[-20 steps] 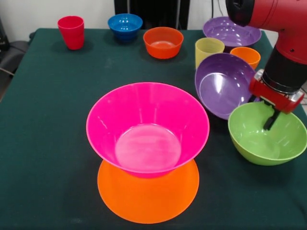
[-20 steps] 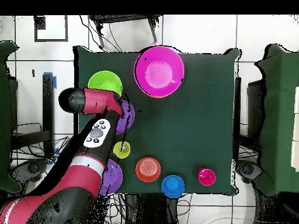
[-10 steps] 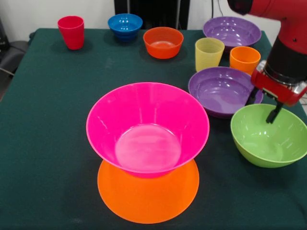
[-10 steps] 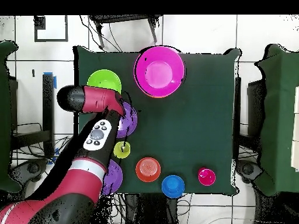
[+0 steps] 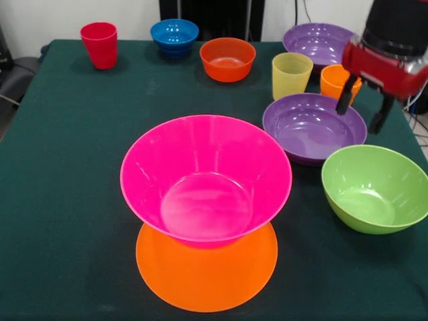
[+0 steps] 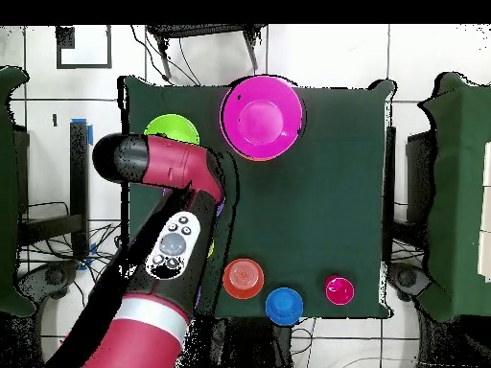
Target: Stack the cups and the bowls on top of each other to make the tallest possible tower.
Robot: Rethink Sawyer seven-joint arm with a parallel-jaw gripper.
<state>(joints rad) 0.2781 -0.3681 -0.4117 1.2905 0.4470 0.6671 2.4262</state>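
Claw [image 5: 364,110] hangs above the table's right edge in the front view, fingers [image 5: 345,97] spread apart w/ nothing between them: released. It sits over the right rim of the near purple bowl [image 5: 313,127], which lies flat & upright on the cloth, just below and left of the fingertips, not touching them. Green bowl [image 5: 376,188] sits nearer the front-right corner, below the claw, rim close beside the purple bowl's. Orange cup [image 5: 333,81] is partly hidden behind the claw's left finger; yellow cup [image 5: 291,73] stands just left of it. 2nd purple bowl [image 5: 317,42] is at the back-right corner, behind the cups.

Tower [image 5: 206,214] stands near the front edge, about mid-table, well apart from the claw: pink bowl [image 5: 206,177] upright on the upturned orange bowl [image 5: 207,271]. Along the back edge: red cup [image 5: 99,45] by the back-left corner, then blue bowl [image 5: 174,36], then red-orange bowl [image 5: 227,59].

Overhead view: arm [image 6: 163,278] covers the purple bowls & cups; claw itself hidden under it.

Vs 1 s ago: the near purple bowl was tipped up on edge against the claw, w/ a finger down inside the green bowl. Half a sec ago the purple bowl already lay flat, claw still low at the green bowl's rim. Now the claw has risen and moved back, clear of both. Green bowl has shifted slightly. Tower, cups & back-row bowls unchanged.
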